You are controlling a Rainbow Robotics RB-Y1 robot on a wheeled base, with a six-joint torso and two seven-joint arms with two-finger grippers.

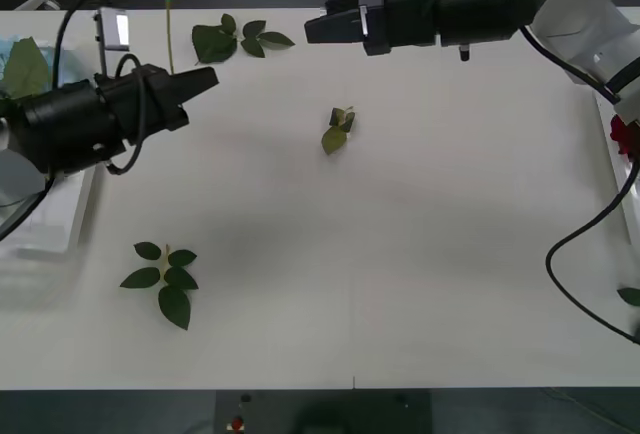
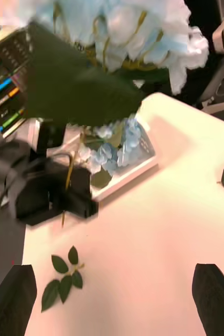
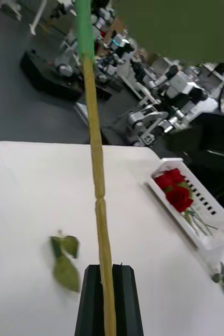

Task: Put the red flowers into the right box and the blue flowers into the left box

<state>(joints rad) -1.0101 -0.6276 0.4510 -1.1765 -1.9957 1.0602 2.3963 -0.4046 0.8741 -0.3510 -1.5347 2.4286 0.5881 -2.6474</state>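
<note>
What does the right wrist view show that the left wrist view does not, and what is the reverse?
The right wrist view adds the bloom of the held blue flower, more blue flowers lying in the left box, a leaf sprig and the open right gripper. The left wrist view adds the red flowers in the right box and a smaller sprig. Both share the white table and the left gripper, shut on the flower's stem.
</note>
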